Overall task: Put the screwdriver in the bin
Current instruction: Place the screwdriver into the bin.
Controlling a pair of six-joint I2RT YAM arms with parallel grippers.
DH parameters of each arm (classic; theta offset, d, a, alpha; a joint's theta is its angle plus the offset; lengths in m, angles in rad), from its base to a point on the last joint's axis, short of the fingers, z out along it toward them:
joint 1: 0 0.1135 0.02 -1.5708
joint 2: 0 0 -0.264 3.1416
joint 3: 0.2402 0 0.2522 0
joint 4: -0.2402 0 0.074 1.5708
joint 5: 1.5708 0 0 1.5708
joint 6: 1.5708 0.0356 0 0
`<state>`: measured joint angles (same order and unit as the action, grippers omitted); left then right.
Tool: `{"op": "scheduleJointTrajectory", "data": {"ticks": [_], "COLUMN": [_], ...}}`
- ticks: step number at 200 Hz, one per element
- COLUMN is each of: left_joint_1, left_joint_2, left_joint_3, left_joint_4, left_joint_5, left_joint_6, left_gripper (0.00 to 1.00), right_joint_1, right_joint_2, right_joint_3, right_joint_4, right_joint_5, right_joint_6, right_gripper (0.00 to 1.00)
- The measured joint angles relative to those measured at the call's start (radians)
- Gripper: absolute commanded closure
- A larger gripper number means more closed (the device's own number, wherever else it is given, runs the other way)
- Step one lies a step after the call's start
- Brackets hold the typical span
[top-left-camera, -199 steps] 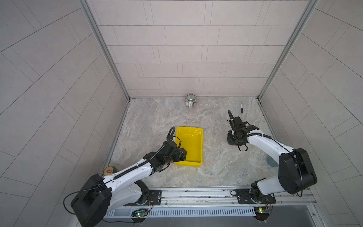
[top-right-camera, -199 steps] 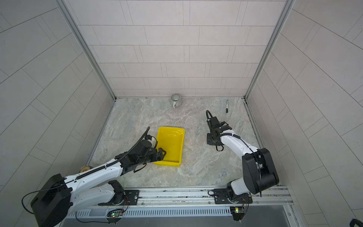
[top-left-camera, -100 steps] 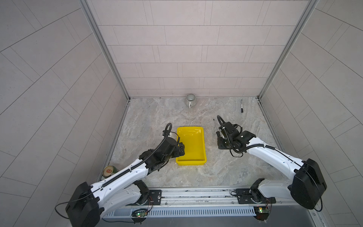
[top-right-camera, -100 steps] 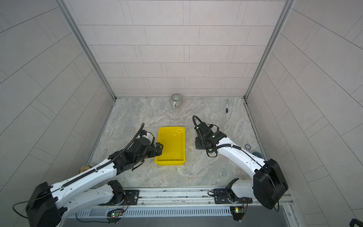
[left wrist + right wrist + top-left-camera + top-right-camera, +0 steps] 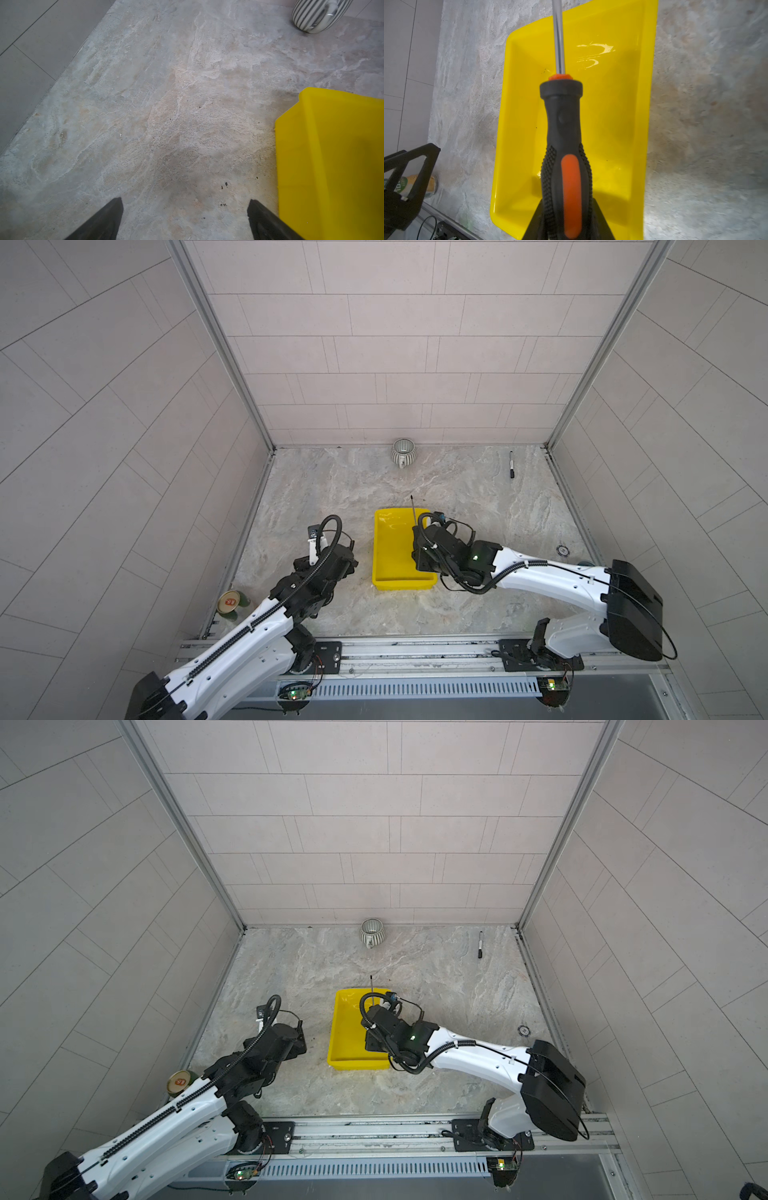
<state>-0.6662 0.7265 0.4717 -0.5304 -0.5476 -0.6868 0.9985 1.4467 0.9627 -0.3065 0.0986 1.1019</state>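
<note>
The slim screwdriver point(image 5: 564, 128) with black handle, orange band and thin metal shaft is pinched by its handle in the right claw point(image 5: 566, 220), above the shallow bright yellow plastic bin point(image 5: 623, 108). The carrying step seems nearly done; next the claw must go lower and let go inside the walls. The left claw point(image 5: 185, 218) stands spread just beside the bin. The shaft tip is cut off in the right wrist view; its height above the bin is hard to judge.
</note>
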Motion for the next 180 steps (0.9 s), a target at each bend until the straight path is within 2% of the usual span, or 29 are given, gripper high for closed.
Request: {"op": "scheduleJointTrajectory", "data": {"ticks": [64,180], "left_joint_1": [0.005,0.014], "left_joint_2": [-0.048,-0.081], "left_joint_3": [-0.008,-0.024], "left_joint_4": [0.002,0.002], "left_joint_5": [0.006,0.008], "left_joint_6": [0.006,0.006], "left_gripper": [0.00,0.00], "right_joint_1": [0.042,0.117], "right_joint_2": [0.165,0.270], "right_joint_3": [0.037,0.112], "right_joint_4": [0.139,0.175], "right_joint_5": [-0.011,-0.011], "right_joint_6": [0.161,0.239], "right_gripper": [0.89,0.86]}}
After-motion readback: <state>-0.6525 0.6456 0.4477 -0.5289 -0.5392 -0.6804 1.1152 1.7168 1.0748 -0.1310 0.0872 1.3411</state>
